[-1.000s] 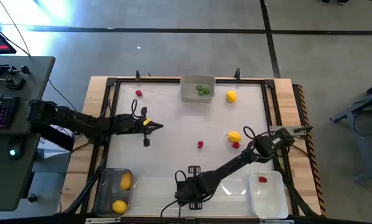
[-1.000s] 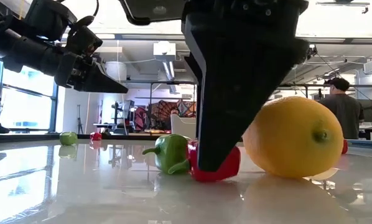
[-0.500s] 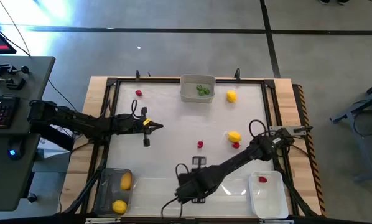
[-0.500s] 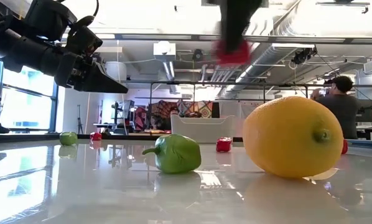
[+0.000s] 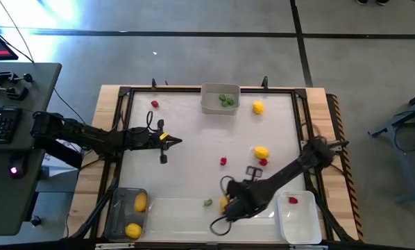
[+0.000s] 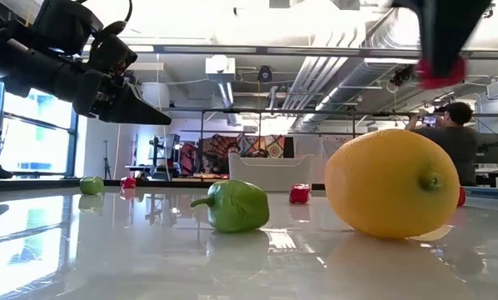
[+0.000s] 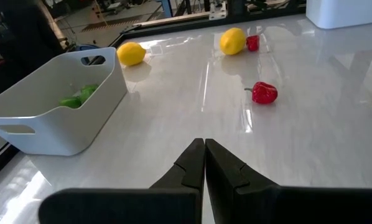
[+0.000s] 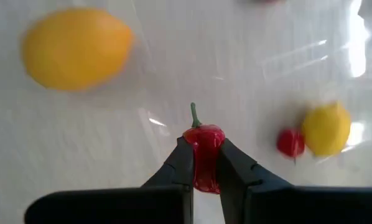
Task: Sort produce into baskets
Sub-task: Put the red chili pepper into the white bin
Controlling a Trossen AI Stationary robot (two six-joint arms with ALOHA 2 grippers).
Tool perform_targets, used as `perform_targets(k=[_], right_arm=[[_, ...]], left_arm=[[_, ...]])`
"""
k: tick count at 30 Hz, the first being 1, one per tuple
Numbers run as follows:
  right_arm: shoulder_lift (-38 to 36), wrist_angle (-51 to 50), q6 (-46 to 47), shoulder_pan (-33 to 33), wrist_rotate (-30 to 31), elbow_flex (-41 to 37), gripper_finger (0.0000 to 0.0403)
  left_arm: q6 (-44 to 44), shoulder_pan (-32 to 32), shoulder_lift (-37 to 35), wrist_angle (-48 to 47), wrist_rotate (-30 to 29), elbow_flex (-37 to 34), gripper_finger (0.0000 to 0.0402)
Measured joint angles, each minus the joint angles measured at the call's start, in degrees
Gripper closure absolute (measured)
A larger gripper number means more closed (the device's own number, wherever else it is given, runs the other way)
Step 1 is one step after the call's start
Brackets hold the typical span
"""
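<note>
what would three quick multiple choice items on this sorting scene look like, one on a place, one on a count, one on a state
1. Where do the green pieces already sorted lie?
A. in the grey basket at the table's far edge
B. in the white basket
C. in the dark-tinted basket

2. How many fruits lie in the dark-tinted basket?
A. none
B. two
C. four

3. What is the right pincer doing?
A. standing wide open
B. gripping a lemon
C. shut on a red pepper

Answers:
1 A: the high view shows green pieces inside the grey basket.
2 B: two fruits show in the dark-tinted basket.
3 C: in its wrist view the right pincer clamps the red pepper between its fingers, lifted off the table.
</note>
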Motion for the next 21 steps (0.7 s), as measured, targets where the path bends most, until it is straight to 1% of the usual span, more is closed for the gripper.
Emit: perform_targets(k=[6, 10, 14, 18, 21], right_arm=[[-14.36, 10.01, 12.29, 2.14, -3.71, -20.11, 0.0376], [-21.33, 15.11, 21.34, 4.18, -5.76, -29.57, 0.0374], [-25.81, 16.88, 27.85, 7.37, -6.53, -33.99, 0.0374], [-28.55, 15.85, 34.13, 10.74, -5.62, -34.46, 0.0374], [-29.05, 13.31, 40.23, 13.22, -5.99, -34.46, 0.0373]], left_arm=[[-0.51, 0.00, 0.00, 0.00, 0.00, 0.00, 0.0402], [-1.02, 0.00, 0.01, -0.01, 0.00, 0.00, 0.0402], [-0.95, 0.00, -0.01, -0.02, 0.00, 0.00, 0.0401], [-0.43, 0.02, 0.02, -0.02, -0.02, 0.00, 0.0402], [-0.41, 0.02, 0.00, -0.02, -0.09, 0.00, 0.0401]])
